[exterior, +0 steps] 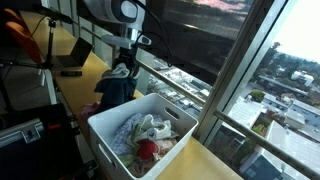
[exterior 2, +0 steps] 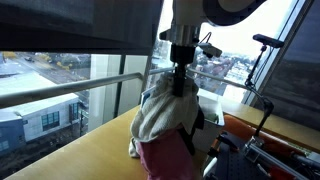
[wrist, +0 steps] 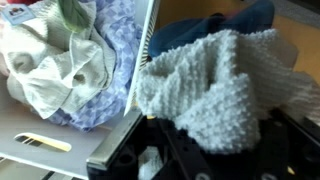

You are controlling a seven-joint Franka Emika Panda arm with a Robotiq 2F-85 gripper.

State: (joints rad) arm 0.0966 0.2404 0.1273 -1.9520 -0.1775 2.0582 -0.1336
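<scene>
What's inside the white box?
The white box holds crumpled clothes: a pale cloth, a bluish one and something red. Whatever lies under the pile is hidden.

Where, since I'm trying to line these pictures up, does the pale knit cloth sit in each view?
Exterior view: knit cloth is a small pale patch, upper middle, under the gripper, behind the white bin.
Exterior view: centre, hanging from the gripper, cloth.
Wrist view: right of centre.
Shared landmark: the gripper, shut on the cloth.

White bin [exterior: 107, 140] of crumpled clothes [exterior: 150, 130]
</scene>
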